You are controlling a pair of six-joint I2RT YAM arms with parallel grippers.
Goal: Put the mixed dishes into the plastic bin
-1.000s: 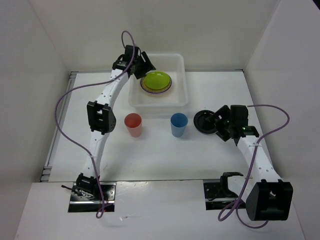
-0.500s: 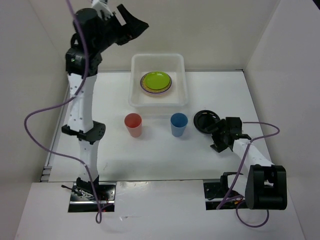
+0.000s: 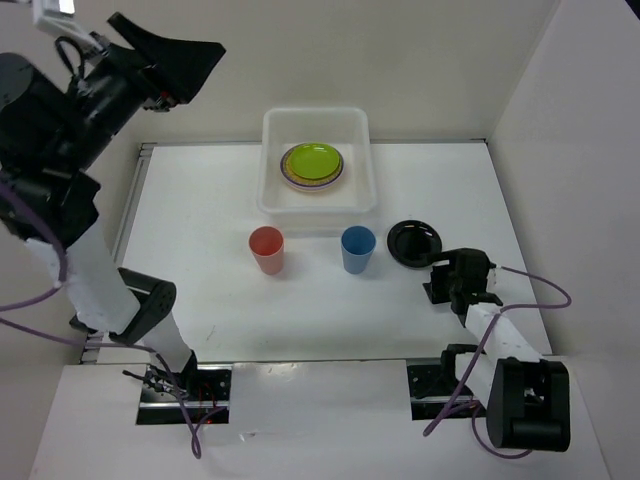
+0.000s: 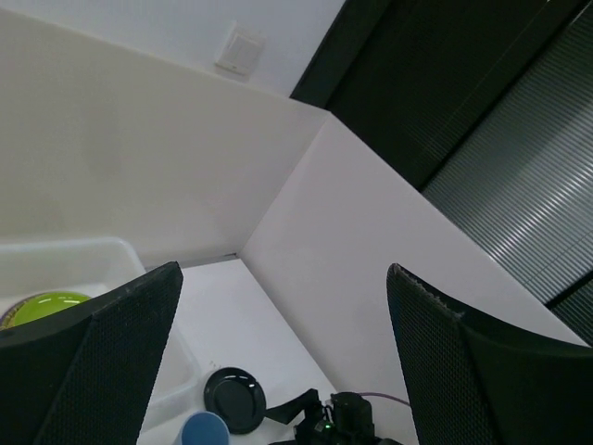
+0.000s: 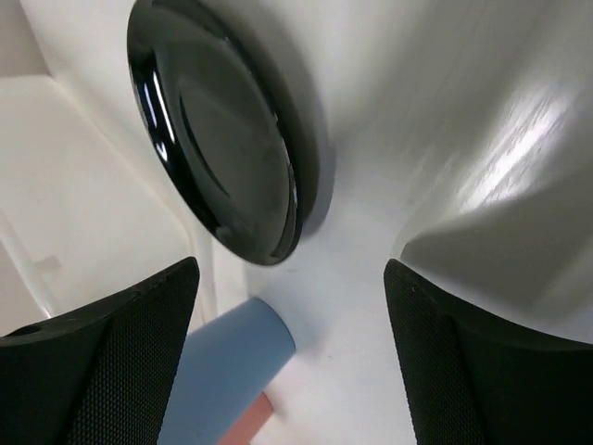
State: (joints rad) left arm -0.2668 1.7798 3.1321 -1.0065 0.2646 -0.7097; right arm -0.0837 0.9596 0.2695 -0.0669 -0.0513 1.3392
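The plastic bin [image 3: 268, 195] stands at the back centre and holds a lime green plate [image 3: 311, 161] on top of a lilac one. It also shows in the left wrist view [image 4: 111, 255]. A red cup [image 3: 266, 249], a blue cup [image 3: 358, 249] and a black plate [image 3: 413, 242] stand on the table in front of the bin. My left gripper [image 3: 200, 65] is open and empty, raised high at the upper left. My right gripper [image 3: 437, 278] is open and empty, low over the table just in front of the black plate [image 5: 222, 139], with the blue cup [image 5: 222, 371] to its left.
White walls enclose the table on three sides. The left arm's purple cable hangs at the left edge. The right arm is folded low near its base [image 3: 520, 400].
My left arm has swung up and away from the bin to the upper left, close to the camera. My right gripper has moved down beside the black plate.
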